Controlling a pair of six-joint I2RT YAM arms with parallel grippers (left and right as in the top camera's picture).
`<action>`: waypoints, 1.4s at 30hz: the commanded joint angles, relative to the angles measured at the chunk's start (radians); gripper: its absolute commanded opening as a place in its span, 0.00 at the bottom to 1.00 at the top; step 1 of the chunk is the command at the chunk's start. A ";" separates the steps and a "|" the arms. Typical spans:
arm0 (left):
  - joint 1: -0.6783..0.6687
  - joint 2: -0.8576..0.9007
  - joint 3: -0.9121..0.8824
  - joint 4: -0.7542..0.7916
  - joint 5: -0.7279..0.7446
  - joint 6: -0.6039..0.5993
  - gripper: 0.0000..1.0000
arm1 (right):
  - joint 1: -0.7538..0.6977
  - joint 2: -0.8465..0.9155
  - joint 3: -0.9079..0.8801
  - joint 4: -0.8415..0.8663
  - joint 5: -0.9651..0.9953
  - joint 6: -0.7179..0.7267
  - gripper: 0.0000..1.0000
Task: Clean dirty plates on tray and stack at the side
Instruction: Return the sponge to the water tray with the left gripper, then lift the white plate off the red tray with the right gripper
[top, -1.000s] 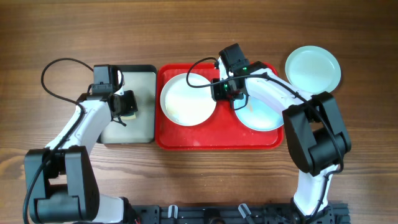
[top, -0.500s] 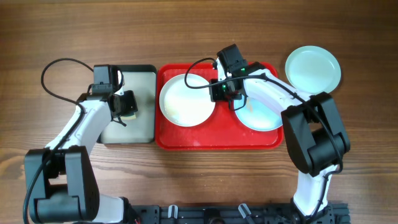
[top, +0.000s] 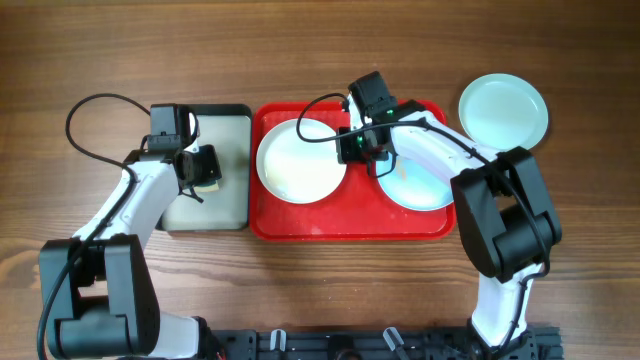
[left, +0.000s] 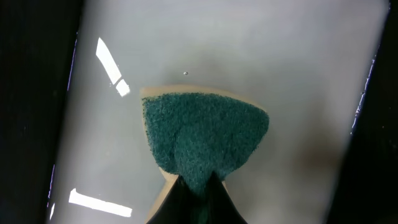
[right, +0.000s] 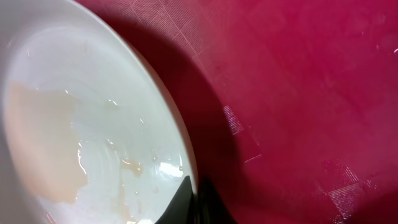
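Grip matters here: right fingers are clenched on the right rim of the white plate, which lies in the left half of the tray, spreading away toward the left fingers clamped on the sponge.

Blue plate half under right arm, white plate cropped left

Red tray, lying flat. Left half: white plate, orange-brown smears inside. Right half: pale blue plate. Off tray, near far right corner: second pale blue plate.
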 joint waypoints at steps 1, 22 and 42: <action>0.005 0.002 -0.008 0.010 -0.003 -0.009 0.04 | 0.004 0.009 0.099 -0.034 0.034 0.009 0.04; 0.005 -0.075 -0.026 -0.119 -0.021 -0.062 0.04 | 0.258 -0.045 0.372 0.154 0.658 -0.099 0.04; 0.005 -0.075 -0.026 -0.111 -0.021 -0.062 0.05 | 0.460 -0.045 0.372 0.735 0.813 -1.108 0.04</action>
